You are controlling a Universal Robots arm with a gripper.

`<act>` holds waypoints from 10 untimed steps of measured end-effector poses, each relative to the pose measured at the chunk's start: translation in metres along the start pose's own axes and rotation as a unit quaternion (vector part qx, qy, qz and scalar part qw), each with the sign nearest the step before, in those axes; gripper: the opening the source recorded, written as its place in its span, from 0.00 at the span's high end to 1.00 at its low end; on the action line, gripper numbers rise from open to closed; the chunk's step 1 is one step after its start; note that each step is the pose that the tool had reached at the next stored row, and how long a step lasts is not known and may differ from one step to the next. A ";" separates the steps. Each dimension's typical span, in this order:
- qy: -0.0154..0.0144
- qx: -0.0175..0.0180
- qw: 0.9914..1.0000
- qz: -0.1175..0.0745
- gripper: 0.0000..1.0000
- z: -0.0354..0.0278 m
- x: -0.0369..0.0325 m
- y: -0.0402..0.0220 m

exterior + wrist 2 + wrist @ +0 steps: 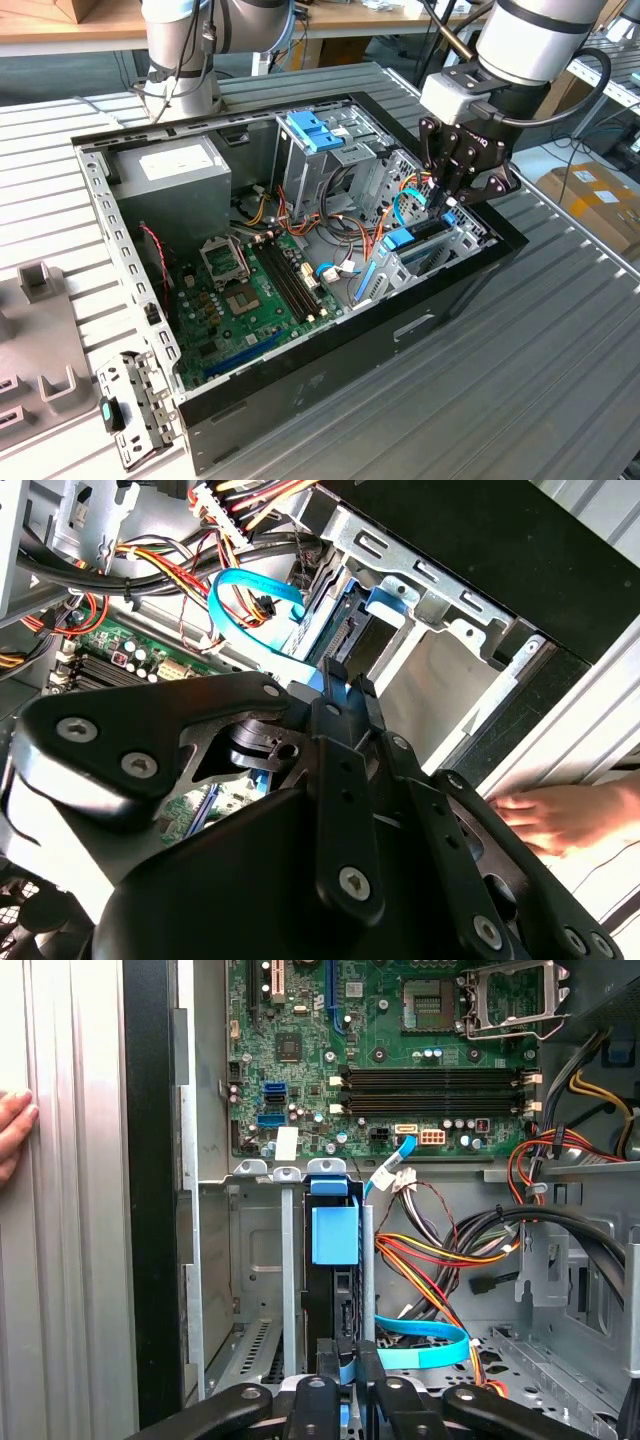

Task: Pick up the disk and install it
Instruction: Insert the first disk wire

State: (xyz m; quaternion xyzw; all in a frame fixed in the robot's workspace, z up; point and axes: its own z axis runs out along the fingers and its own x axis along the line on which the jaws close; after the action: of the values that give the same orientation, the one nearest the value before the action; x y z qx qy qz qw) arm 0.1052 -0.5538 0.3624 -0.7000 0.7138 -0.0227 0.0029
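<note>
The disk [335, 1232] stands on edge in a slot of the low metal drive bay [255, 1260] inside the open computer case [330, 345]. Its light-blue carrier rail and dark narrow edge face me. In the exterior view the disk [401, 238] sits in the bay at the case's right end, under the arm. My gripper [346, 1362] is directly over the disk's near end, with both fingers pressed against the blue rail. In the second wrist view the gripper [338, 692] pinches the same blue edge. The gripper [447, 203] hangs just above the bay rim.
A person's hand [560, 815] rests on the table beside the case wall. A blue bracket [315, 130] tops the tall drive cage. Loose coloured cables [440, 1260] and a blue flat cable [255, 592] lie next to the bay. The motherboard [250, 290] covers part of the case floor.
</note>
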 end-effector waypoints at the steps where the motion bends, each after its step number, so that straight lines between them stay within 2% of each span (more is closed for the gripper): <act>1: 0.000 0.000 1.000 0.000 0.80 0.0000 0.0000 0.0000; 3: 0.000 0.000 1.000 0.000 0.90 0.0001 0.0000 0.0000; 10: 0.000 0.000 1.000 0.000 0.89 0.0002 0.0000 0.0000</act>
State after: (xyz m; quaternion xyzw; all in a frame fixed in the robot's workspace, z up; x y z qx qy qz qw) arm 0.1052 -0.5538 0.3622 -0.7000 0.7137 -0.0227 0.0029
